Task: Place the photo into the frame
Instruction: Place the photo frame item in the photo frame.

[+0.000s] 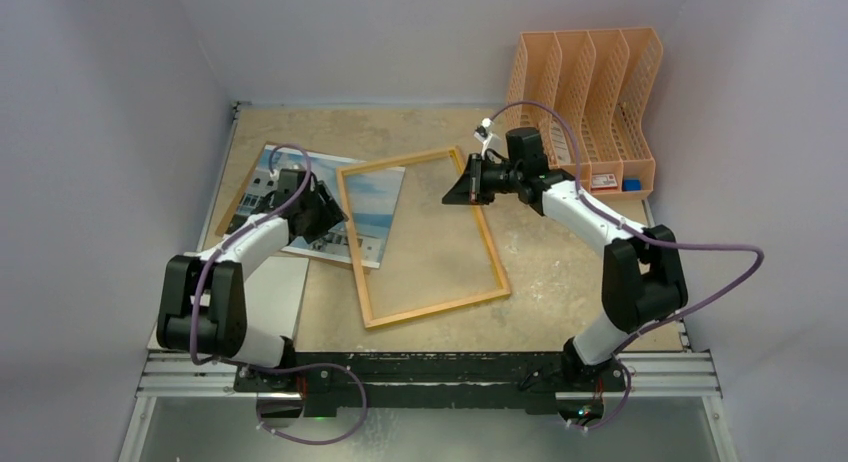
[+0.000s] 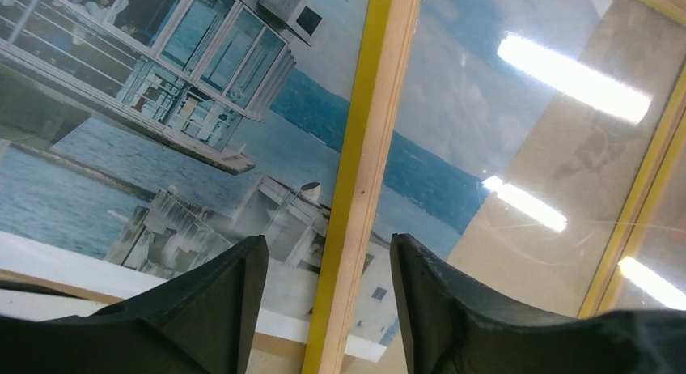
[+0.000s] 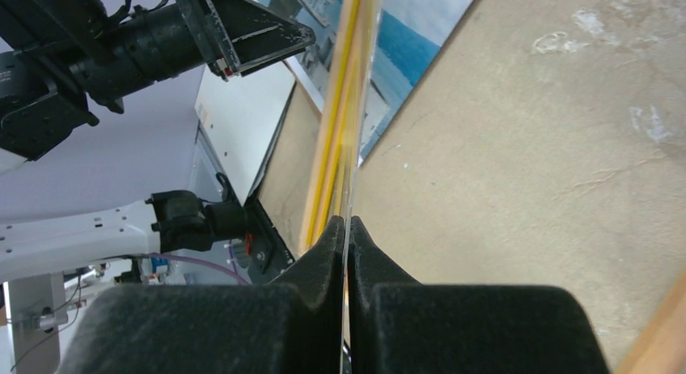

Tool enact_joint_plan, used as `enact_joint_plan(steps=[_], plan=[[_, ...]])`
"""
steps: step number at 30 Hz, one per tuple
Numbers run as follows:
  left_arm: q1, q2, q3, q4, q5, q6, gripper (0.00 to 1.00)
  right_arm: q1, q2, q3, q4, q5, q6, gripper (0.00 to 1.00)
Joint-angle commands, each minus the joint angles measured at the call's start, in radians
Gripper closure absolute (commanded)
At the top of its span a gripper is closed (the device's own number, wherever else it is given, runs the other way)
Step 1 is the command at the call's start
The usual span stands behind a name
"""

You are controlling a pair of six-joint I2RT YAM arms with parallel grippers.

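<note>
Closest to the lens, the left gripper (image 2: 323, 248) has its black jaws released, one on each side of the long left rail of the thin rectangular picture frame (image 2: 368, 131), yellow on the front edges and pale wood on the sides, with a gap showing on both sides of the rail. The large paper photo (image 2: 202, 147) of a white building by blue water lies face up on the left of the speckled beige worktop (image 3: 526, 147). Its right part runs under that rail and shows through the frame's clear pane. The frame sits skewed across the middle of the worktop. The right gripper (image 3: 348, 224) is at the far right corner, jaws clenched on what looks like the clear pane's thin edge. Whether that side is off the surface I cannot tell. The frame should handle as stiff and light, but the pane is probably slick and breakable, so the wooden rails are the safer hold. The photo is likely limp and easily creased, and flat on the worktop it offers little purchase. A free edge or corner away from the frame looks the best place to take it.
</note>
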Motion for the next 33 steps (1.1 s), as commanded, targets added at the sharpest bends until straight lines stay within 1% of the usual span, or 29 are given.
enact_joint_plan(steps=[1, 4, 6, 9, 12, 16, 22, 25, 29, 33], plan=[[0.004, 0.044, -0.022, 0.112, 0.016, -0.003, 0.43, -0.006, 0.022, 0.046, -0.006, -0.041, -0.047, 1.00], [0.004, 0.083, -0.025, 0.126, 0.020, -0.006, 0.52, -0.010, 0.022, 0.028, 0.008, -0.046, -0.034, 1.00], [0.004, 0.100, -0.028, 0.144, 0.018, -0.013, 0.56, -0.012, 0.022, 0.012, 0.020, -0.056, -0.016, 1.00], [0.004, 0.128, -0.023, 0.166, 0.026, -0.012, 0.66, -0.020, 0.019, -0.003, 0.026, -0.066, 0.008, 1.00], [0.004, 0.154, -0.012, 0.190, 0.064, 0.000, 0.78, -0.032, -0.002, -0.018, 0.038, -0.082, 0.043, 1.00], [0.004, 0.181, -0.008, 0.242, 0.142, 0.003, 0.86, -0.040, -0.026, -0.049, 0.085, -0.113, 0.105, 1.00], [0.004, 0.210, 0.009, 0.310, 0.213, 0.000, 0.89, -0.043, -0.070, -0.124, 0.172, -0.153, 0.218, 1.00], [0.004, 0.221, 0.028, 0.299, 0.199, 0.010, 0.89, -0.052, -0.098, -0.128, 0.165, -0.129, 0.239, 1.00], [0.004, 0.213, 0.044, 0.264, 0.132, 0.024, 0.89, -0.073, -0.126, -0.127, 0.143, -0.098, 0.250, 1.00], [0.004, 0.194, 0.042, 0.263, 0.111, 0.030, 0.87, -0.076, -0.128, -0.136, 0.134, -0.103, 0.255, 1.00]])
